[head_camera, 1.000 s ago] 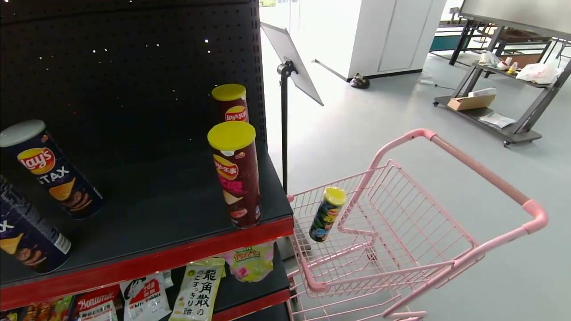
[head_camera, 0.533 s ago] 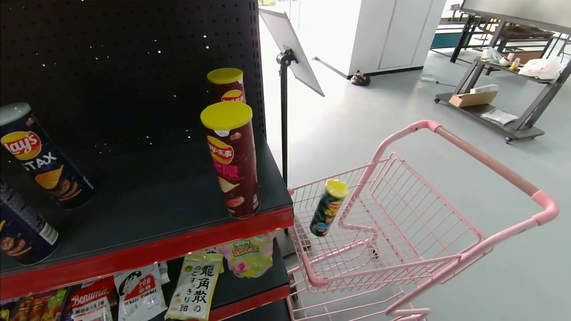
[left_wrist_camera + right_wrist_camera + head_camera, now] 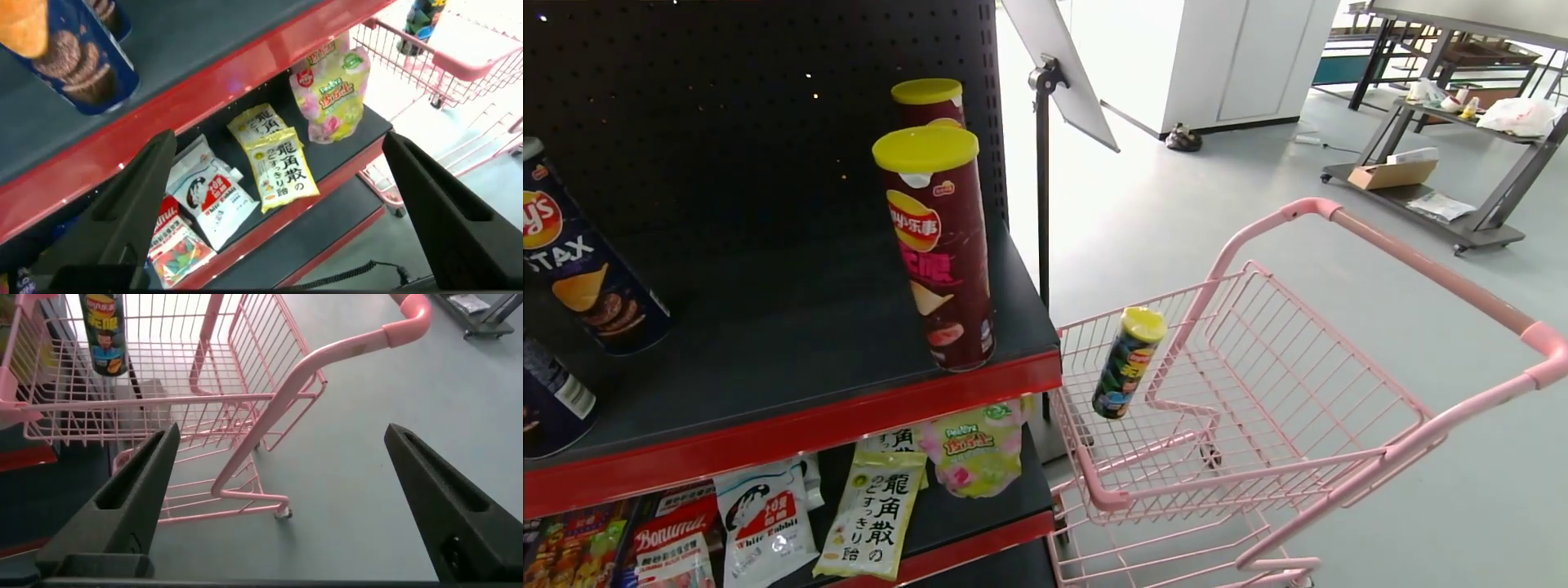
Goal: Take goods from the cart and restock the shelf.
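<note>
A pink wire cart (image 3: 1307,384) stands right of the shelf, and a small dark can with a yellow lid (image 3: 1127,363) leans inside its near left corner. On the black upper shelf (image 3: 792,343) two maroon cans with yellow lids stand, one at the front edge (image 3: 938,249) and one behind it (image 3: 927,100). Dark blue cans (image 3: 580,261) stand at the shelf's left. My left gripper (image 3: 278,204) is open, low before the lower shelf's snack bags (image 3: 274,159). My right gripper (image 3: 282,498) is open above the floor beside the cart (image 3: 245,400), with the small can (image 3: 105,333) farther off.
Snack bags (image 3: 874,506) lie on the lower shelf behind a red edge strip (image 3: 792,437). A sign stand (image 3: 1045,163) rises between shelf and cart. A black rack with boxes (image 3: 1429,180) and a white cabinet (image 3: 1225,65) stand far behind on grey floor.
The whole head view has shifted: the shelf and cans sit higher and further left in the picture, and more of the lower shelf shows. The things themselves have not moved.
</note>
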Tool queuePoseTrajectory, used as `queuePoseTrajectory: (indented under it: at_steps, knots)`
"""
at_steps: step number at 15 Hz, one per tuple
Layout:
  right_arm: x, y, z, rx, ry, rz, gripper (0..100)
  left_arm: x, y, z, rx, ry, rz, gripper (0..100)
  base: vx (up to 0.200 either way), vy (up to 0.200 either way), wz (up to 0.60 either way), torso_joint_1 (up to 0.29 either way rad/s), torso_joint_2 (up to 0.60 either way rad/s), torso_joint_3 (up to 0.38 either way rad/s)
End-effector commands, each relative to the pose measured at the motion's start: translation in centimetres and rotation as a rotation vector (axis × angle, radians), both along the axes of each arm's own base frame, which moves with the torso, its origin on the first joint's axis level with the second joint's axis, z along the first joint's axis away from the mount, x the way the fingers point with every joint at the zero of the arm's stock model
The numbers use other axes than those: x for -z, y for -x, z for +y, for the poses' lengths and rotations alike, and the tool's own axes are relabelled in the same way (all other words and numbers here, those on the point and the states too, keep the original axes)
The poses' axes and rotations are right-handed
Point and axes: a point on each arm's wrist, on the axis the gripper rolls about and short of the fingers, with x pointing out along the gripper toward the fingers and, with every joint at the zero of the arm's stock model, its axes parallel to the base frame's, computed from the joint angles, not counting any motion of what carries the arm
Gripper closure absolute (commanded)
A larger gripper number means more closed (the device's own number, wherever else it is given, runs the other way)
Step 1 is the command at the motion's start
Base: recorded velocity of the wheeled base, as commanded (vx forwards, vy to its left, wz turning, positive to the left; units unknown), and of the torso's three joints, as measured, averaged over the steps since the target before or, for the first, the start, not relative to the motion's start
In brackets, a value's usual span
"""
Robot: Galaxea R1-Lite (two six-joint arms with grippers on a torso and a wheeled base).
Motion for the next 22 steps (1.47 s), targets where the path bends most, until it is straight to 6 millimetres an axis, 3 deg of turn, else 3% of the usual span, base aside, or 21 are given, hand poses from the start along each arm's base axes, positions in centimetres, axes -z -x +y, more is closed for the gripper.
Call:
queuePoseTrajectory:
  at_steps: [1,10,12,13,14,15,19,22]
  knots:
    - [0.0,0.1,0.0,0.000,-0.001,-0.006,0,0.0,0.0,0.0,0.000,0.000,0.002,0,0.000,0.000,0.00,-0.159,0.49,0.315]
    - [0.3,-0.2,0.0,-0.003,0.008,0.027,0,0.1,0.1,0.0,-0.001,-0.001,-0.002,0,0.000,0.000,0.00,-0.143,0.47,0.325]
    - [-4.6,-2.6,0.2,-0.054,0.015,0.015,0,0.2,0.2,0.1,0.001,0.008,-0.011,0,0.000,0.000,0.00,-0.027,0.09,0.061]
    - [-7.0,-4.6,0.5,-0.101,0.000,0.010,0,0.3,0.3,0.1,-0.002,0.010,-0.013,0,0.000,0.000,0.00,0.000,0.00,0.000]
    - [-9.7,-8.0,1.0,-0.158,-0.053,-0.024,0,0.7,0.3,0.1,-0.006,0.010,-0.016,0,0.000,0.000,0.00,0.000,0.00,0.000]
    - [-10.7,-10.1,1.3,-0.189,-0.089,-0.037,0,1.1,0.4,0.2,-0.008,0.011,-0.019,0,0.000,0.000,0.00,0.000,0.00,0.000]
    - [-9.6,-21.1,3.0,-0.235,-0.139,0.112,0,1.2,0.3,0.1,-0.012,0.063,-0.001,0,0.000,0.000,0.00,0.000,0.00,0.000]
    - [-6.3,-27.0,5.2,-0.323,-0.190,0.172,0,1.1,0.1,0.0,-0.014,0.059,0.015,0,0.000,0.000,0.00,0.000,0.00,0.000]
